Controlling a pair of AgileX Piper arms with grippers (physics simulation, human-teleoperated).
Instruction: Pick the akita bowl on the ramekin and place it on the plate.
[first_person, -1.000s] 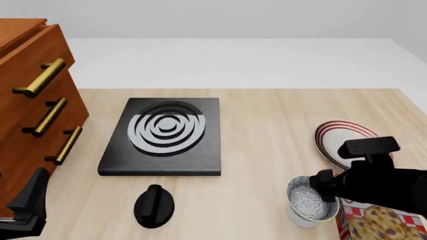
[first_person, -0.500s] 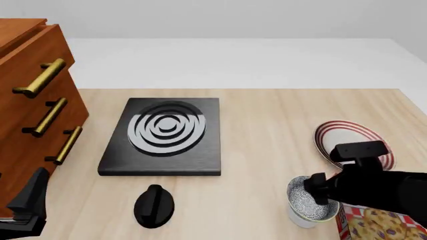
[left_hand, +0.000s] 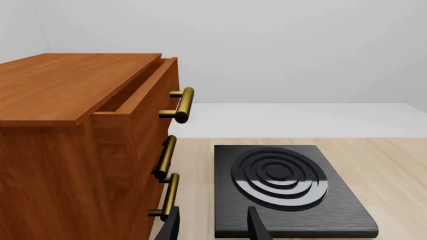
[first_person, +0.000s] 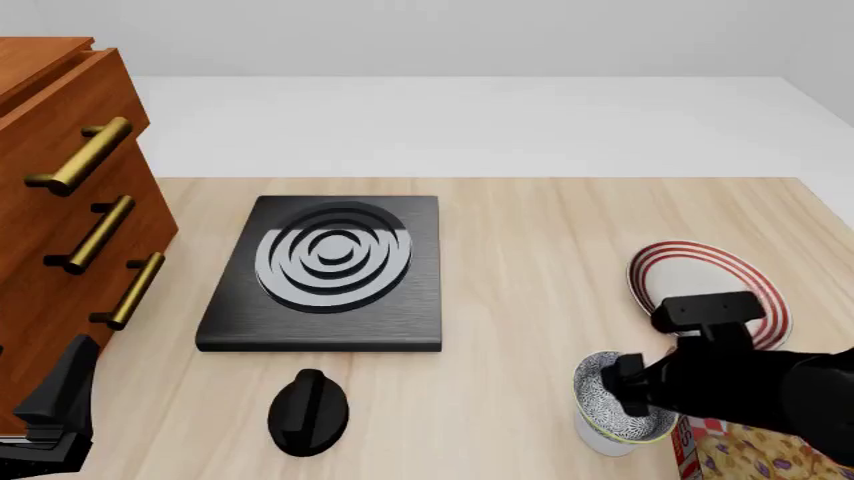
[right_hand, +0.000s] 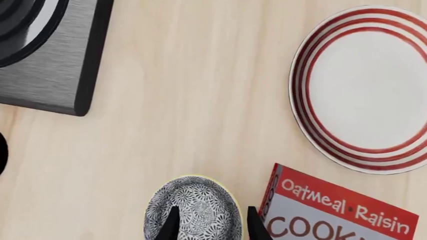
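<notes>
The step in hand was the approach to grasp. The right gripper (right_hand: 209, 222) hovered over the akita bowl (right_hand: 193, 207), its fingers (right_hand: 171, 224) spread narrowly, with the bowl's rim on the cookie-box side lying between them and nothing yet gripped. The bowl sat on the ramekin (first_person: 603, 440). The plate (right_hand: 365, 87) lay beyond the fingertips, well apart. The next move appeared to call for descent, then closure on the rim. The left gripper (left_hand: 212, 227) stood idle, fingers parted.

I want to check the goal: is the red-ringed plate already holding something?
No, the plate shows only its bare white centre; the bowl sits apart from it.
</notes>
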